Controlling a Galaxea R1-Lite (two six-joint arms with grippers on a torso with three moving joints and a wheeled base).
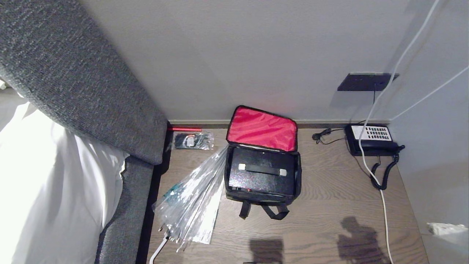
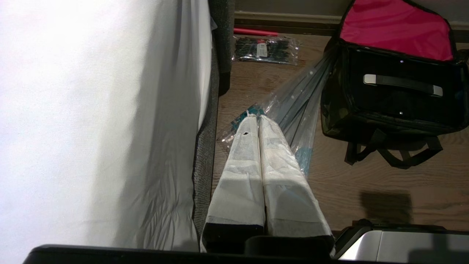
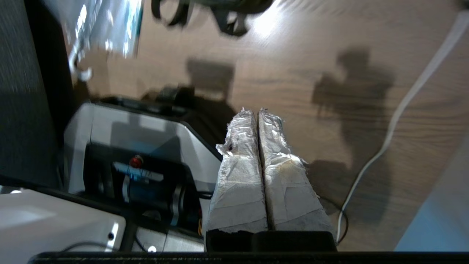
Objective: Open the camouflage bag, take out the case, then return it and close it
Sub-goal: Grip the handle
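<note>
well, the camouflage bag (image 1: 262,176) sat on the wooden floor (image 1: 329,205) with its lid thrown back against the wall, red lining showing, and the case (image 1: 261,175) lay flat inside it, handle (image 1: 261,169) facing up. so the opening looked done, and by my reading the next step was lifting that case out.

the right gripper (image 3: 258,114) hung over bare floor with its padded fingers (image 3: 242,146) pressed together, holding nothing. the bag was well ahead of it and off toward its left side; only the straps (image 3: 223,22) showed at the far edge of its own view. a white cable (image 3: 410,99) ran along the floor on the other side of it, apart from the fingers.

the left gripper (image 2: 258,118) was likewise shut and empty, fingertips pointing over the clear umbrella (image 2: 293,106), with the bag ahead and to its right and the bed (image 2: 91,110) close on its left.

what could go wrong from here? shut fingers reaching the handle would only push on the case, so they needed to part first. the handle lay low against the glossy top, so a shallow bite could slip. the bag was soft, and a lift could drag it up with the case if the fit was snug. the umbrella touched the bag's side and could snag or get shoved. the loose straps lay toward the gripper and might catch it on the approach.
</note>
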